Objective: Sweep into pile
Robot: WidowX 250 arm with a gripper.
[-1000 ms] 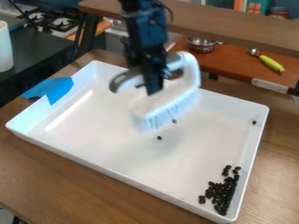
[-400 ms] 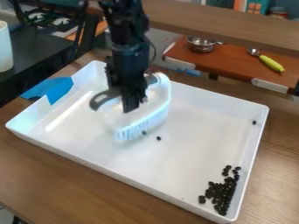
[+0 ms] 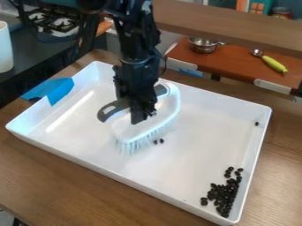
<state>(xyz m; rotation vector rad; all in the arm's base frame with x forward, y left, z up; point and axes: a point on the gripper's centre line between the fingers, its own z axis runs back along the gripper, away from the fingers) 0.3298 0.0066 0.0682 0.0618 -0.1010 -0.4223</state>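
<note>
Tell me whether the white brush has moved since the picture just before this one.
Yes. Judged against the blue tape, the white brush has shifted away from it, toward the near rim of the tray.

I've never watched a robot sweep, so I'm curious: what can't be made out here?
Camera view: floor of the tray under the brush, hidden by the brush.
Camera view: exact count of heaped black pieces, small and overlapping.
Camera view: upper end of the arm, cut off by the top edge.
</note>
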